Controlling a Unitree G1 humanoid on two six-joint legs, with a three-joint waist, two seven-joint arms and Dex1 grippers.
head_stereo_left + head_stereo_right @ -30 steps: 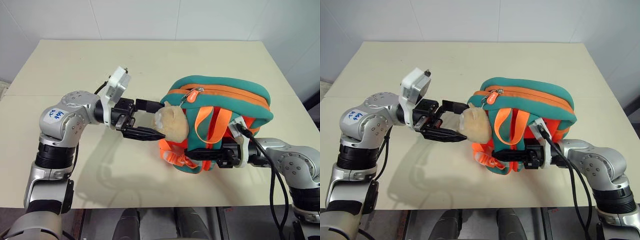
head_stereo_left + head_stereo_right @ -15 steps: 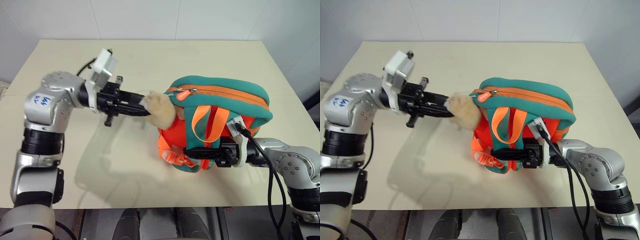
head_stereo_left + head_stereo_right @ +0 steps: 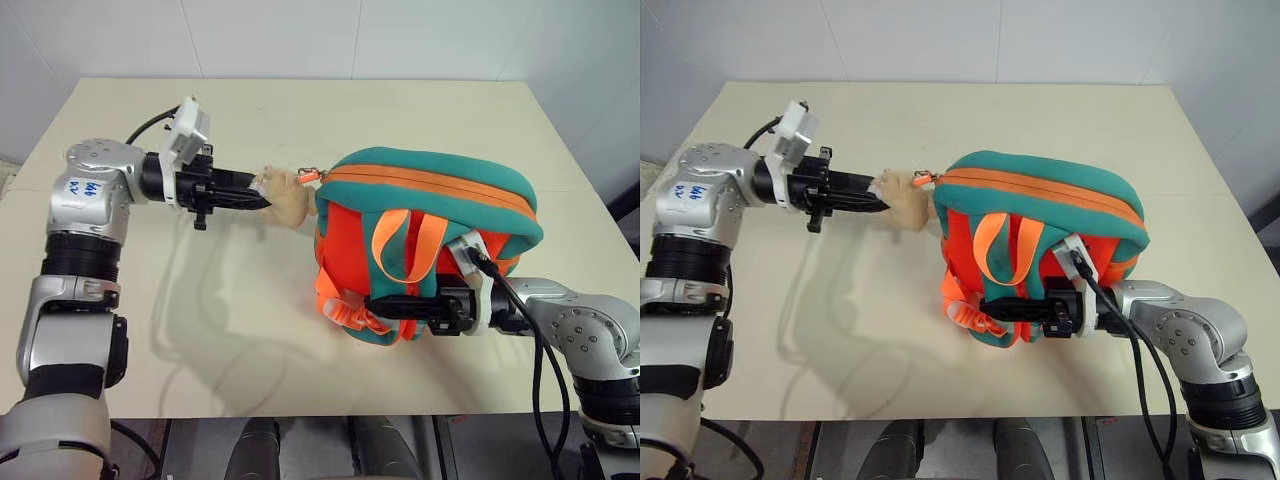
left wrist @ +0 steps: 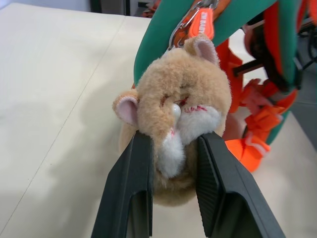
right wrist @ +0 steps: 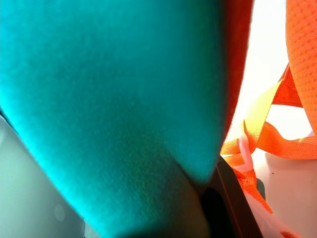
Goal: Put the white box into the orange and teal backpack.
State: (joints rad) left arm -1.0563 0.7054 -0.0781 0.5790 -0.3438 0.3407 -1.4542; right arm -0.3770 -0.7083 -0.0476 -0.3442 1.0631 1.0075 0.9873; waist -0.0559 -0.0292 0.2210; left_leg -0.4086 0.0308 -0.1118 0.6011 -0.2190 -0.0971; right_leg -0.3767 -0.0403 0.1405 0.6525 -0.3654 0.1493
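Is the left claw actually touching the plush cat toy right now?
Touching. The left wrist view shows both black fingers pressed into the plush cat toy, squeezing its lower face between them.

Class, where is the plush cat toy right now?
The plush cat toy is pinched in the left gripper, on the robot's left of the backpack, hanging from its zipper pull above the table.

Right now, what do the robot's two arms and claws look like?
Both arms are silver metal with black joint bands. The left arm has a white sticker with blue handwriting at its top joint and a white block by the wrist. Each claw, left and right, has two black fingers. Black cables run along both arms.
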